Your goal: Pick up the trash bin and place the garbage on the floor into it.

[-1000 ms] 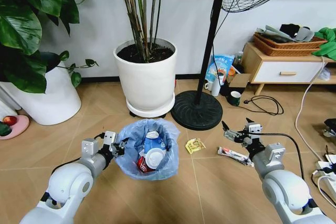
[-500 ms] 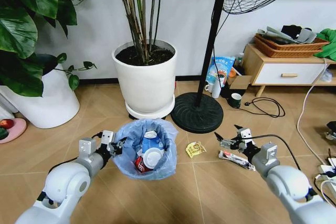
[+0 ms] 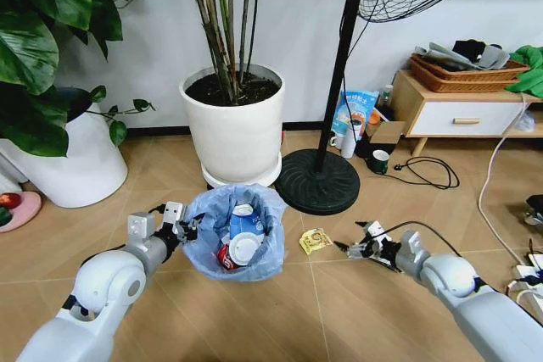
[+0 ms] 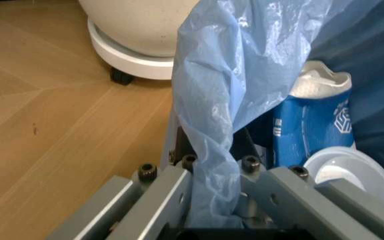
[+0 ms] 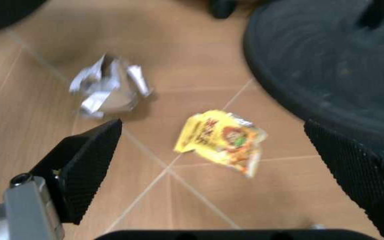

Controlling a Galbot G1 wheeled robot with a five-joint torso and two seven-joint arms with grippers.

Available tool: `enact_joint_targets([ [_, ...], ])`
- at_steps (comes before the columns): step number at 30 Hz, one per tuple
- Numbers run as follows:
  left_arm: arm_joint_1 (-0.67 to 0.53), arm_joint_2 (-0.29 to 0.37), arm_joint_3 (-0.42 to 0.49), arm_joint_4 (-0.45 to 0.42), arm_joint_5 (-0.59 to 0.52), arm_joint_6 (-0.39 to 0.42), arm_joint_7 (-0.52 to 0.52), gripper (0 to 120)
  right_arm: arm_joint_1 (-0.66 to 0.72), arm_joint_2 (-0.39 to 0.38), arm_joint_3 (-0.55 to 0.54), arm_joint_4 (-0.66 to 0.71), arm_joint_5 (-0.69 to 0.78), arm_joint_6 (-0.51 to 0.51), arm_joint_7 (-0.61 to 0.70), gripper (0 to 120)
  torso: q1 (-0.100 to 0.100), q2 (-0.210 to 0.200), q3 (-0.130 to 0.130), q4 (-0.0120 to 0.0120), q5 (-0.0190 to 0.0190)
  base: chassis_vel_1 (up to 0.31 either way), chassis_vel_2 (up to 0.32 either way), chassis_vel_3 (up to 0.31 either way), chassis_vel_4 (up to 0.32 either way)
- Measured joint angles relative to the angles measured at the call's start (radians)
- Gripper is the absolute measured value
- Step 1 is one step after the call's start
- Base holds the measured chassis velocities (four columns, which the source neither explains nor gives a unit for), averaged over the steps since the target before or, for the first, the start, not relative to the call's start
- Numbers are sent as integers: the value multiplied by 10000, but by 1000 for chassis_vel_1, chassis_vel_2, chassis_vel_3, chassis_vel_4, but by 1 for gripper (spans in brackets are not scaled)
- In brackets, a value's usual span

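The trash bin (image 3: 236, 233), lined with a light-blue bag (image 4: 225, 100), stands on the floor with a blue-white carton (image 4: 312, 130) and a white disc (image 4: 352, 170) inside. My left gripper (image 3: 183, 231) is shut on the bin's rim, at its left side. A yellow wrapper (image 3: 315, 240) lies on the floor right of the bin. Low over the floor, just right of that wrapper, my right gripper (image 3: 346, 238) is open. In the right wrist view the yellow wrapper (image 5: 222, 140) lies between the open fingers (image 5: 85, 165), with a crumpled foil ball (image 5: 108, 90) beyond it.
A large white plant pot (image 3: 233, 129) stands right behind the bin, and the fan's black round base (image 3: 318, 178) sits beside it. Another white pot (image 3: 72, 163) is at the far left. A wooden cabinet (image 3: 462, 112), cups and cables crowd the right side.
My right gripper has dropped lower and moved left toward the yellow wrapper. The left gripper keeps its hold on the bin, which has barely shifted.
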Motion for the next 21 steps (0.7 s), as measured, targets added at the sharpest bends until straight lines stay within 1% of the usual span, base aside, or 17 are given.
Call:
enact_joint_targets([
  [1,0,0,0,0,0,0,0,0,0,0,0,0,0,0,0,100,0,0,0,0,0,0,0,0,0],
  [3,-48,28,-20,27,-41,0,-33,0,401,269,-485,-414,-386,156,-106,100,0,0,0,2,-1,0,0,0,0],
  [6,-91,53,-23,28,-94,0,-69,0,579,407,-770,-603,-498,181,-129,100,0,0,0,1,-2,0,0,0,0],
  [8,-219,66,-23,74,-175,2,-121,0,959,726,-1250,-962,-846,301,-215,100,0,0,0,0,-1,0,0,0,0],
  [10,-260,61,-28,98,-202,4,-141,0,1033,790,-1345,-1028,-903,306,-224,100,0,0,0,0,-1,0,0,0,0],
  [11,-376,47,-59,173,-256,11,-178,0,1224,965,-1578,-1226,-977,321,-224,100,0,0,0,0,-2,0,0,0,0],
  [14,-536,48,-105,324,-294,13,-182,0,1465,1217,-1792,-1520,-1061,347,-219,100,0,0,0,0,2,0,0,0,0],
  [17,-701,60,-154,509,-320,15,-163,0,1686,1436,-2003,-1765,-1111,349,-214,100,0,0,0,0,-5,0,0,0,0],
  [20,-1082,72,-191,755,-439,27,-133,0,2127,1992,-2344,-2385,-1155,360,-173,100,0,0,-1,-3,-4,0,0,0,0],
  [21,-1082,72,-191,755,-439,27,-133,0,2127,1992,-2344,-2385,-1155,360,-173,100,0,0,-1,-3,-4,0,0,0,0],
])
